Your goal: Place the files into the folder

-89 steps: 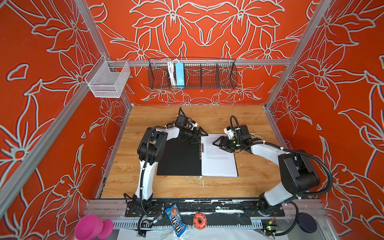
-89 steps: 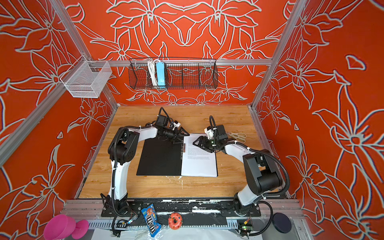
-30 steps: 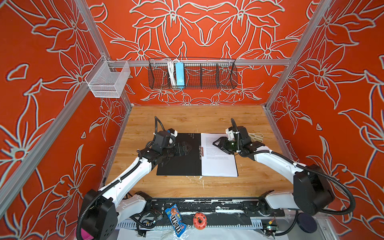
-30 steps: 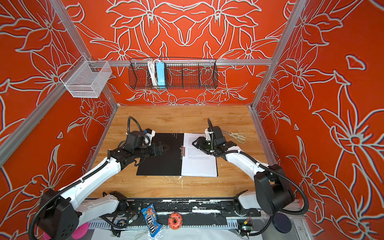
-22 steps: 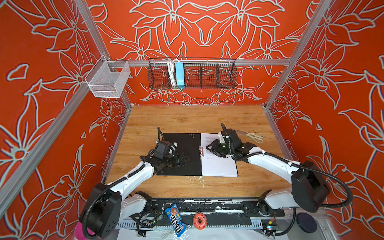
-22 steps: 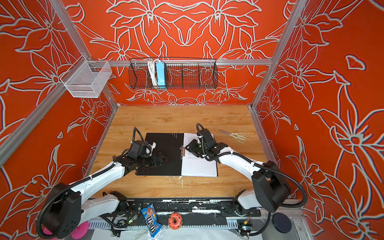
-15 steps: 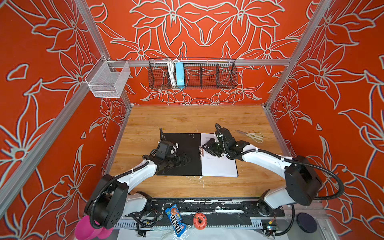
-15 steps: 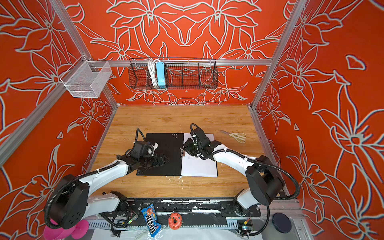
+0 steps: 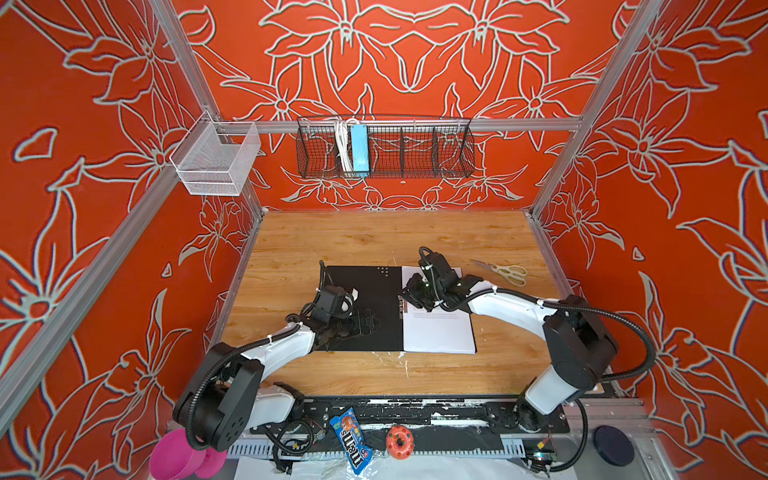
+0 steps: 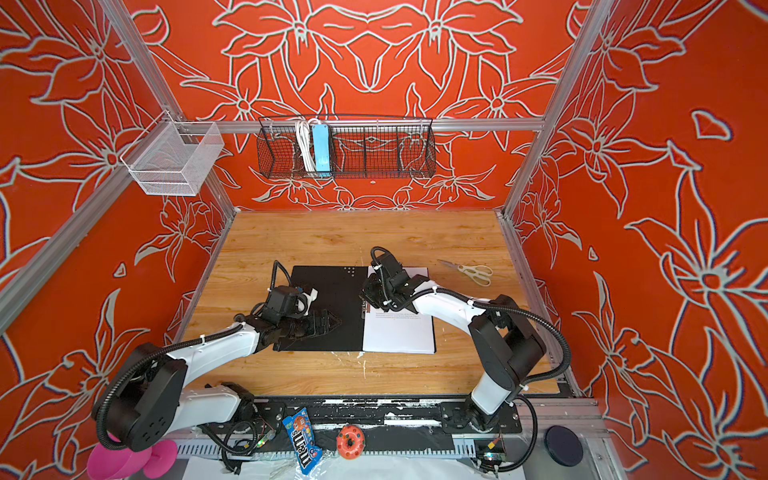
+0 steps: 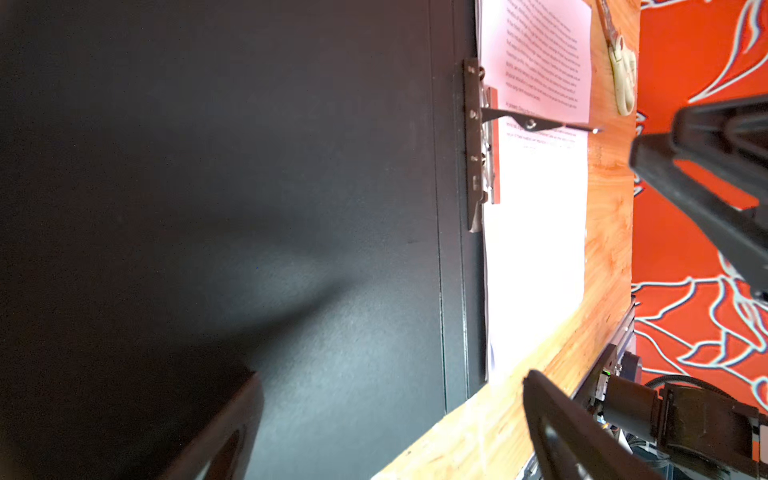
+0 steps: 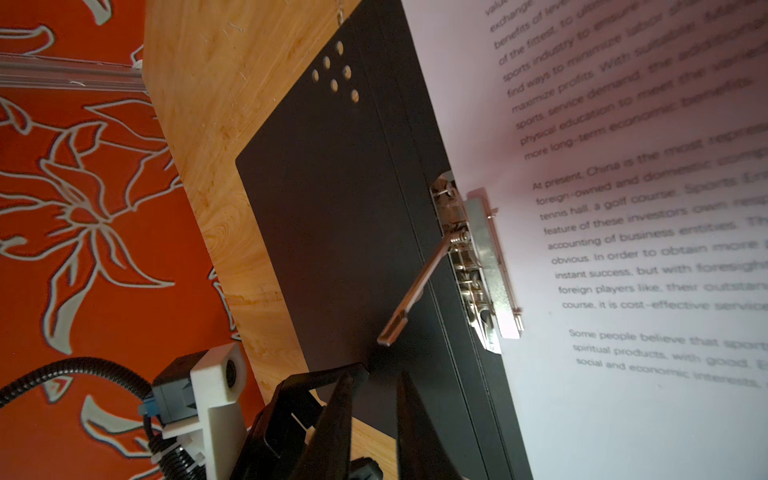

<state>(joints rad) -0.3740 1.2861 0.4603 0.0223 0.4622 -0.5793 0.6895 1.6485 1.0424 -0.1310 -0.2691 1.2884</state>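
The right arm has swung inward over the open folder; the left has drawn back from the clip. In both top views, the files fill its 3 o'clock half, with the right gripper above the clip. Left wrist: the left gripper is spread wide and empty. Right wrist: fingers narrowly apart, gripping nothing.

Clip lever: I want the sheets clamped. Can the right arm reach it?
Probably yes. The right gripper hangs just short of the raised clip lever, nothing lies between, and the left gripper sits aside over the folder.

Files, black folder (clip lever up)
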